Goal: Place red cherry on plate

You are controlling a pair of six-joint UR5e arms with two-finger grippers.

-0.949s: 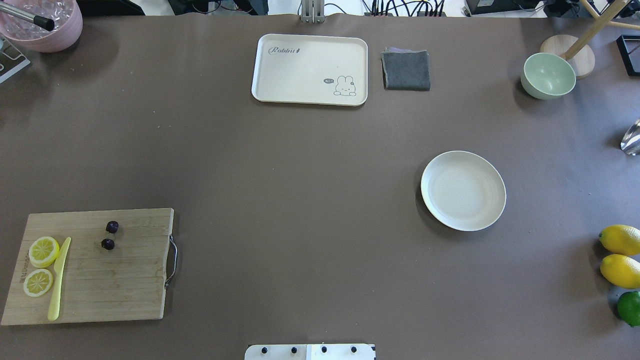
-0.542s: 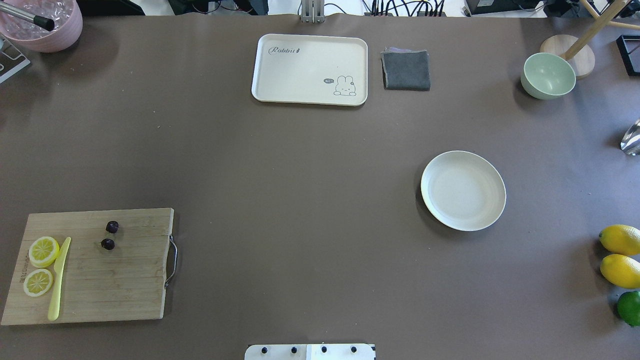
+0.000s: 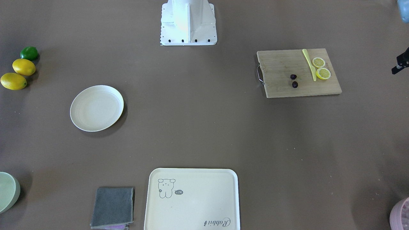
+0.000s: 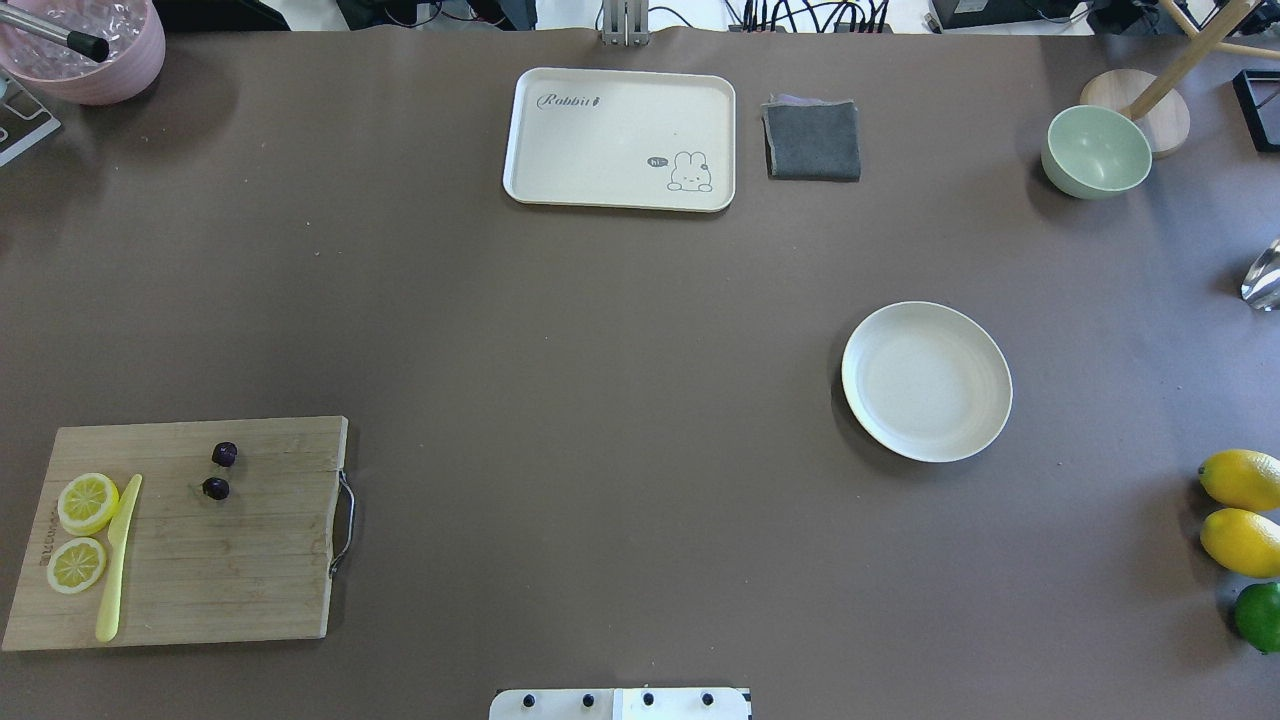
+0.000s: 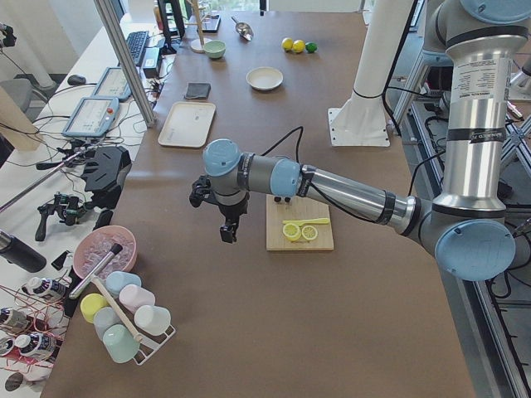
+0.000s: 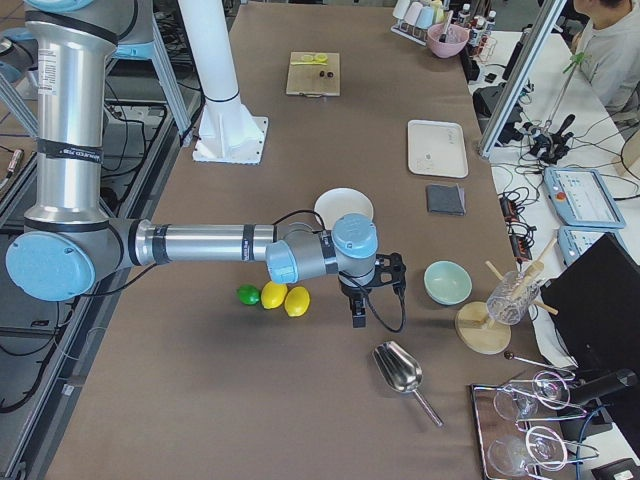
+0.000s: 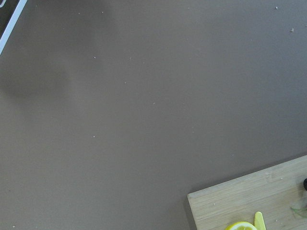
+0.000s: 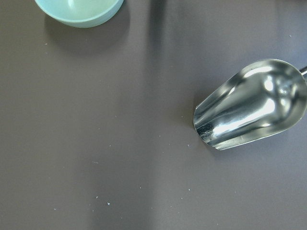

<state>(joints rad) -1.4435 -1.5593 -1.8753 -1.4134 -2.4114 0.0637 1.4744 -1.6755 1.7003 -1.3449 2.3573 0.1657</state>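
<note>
The red cherry (image 4: 215, 488), two tiny dark fruits, lies on the wooden cutting board (image 4: 230, 580) at the near left; it also shows in the front-facing view (image 3: 295, 84). The cream plate (image 4: 927, 381) sits bare at the right of the table, also seen from the front (image 3: 96, 108). My left gripper (image 5: 226, 234) hangs beyond the board's outer end, apart from the cherry. My right gripper (image 6: 357, 312) hovers past the plate, near the lemons and green bowl. I cannot tell whether either is open or shut.
Two lemon slices (image 4: 87, 503) and a yellow knife (image 4: 118, 560) share the board. A rabbit tray (image 4: 620, 140) and grey cloth (image 4: 812, 140) lie at the far side. Green bowl (image 4: 1096, 150), lemons (image 4: 1240, 510), lime (image 4: 1258, 615) and metal scoop (image 8: 249, 105) occupy the right end.
</note>
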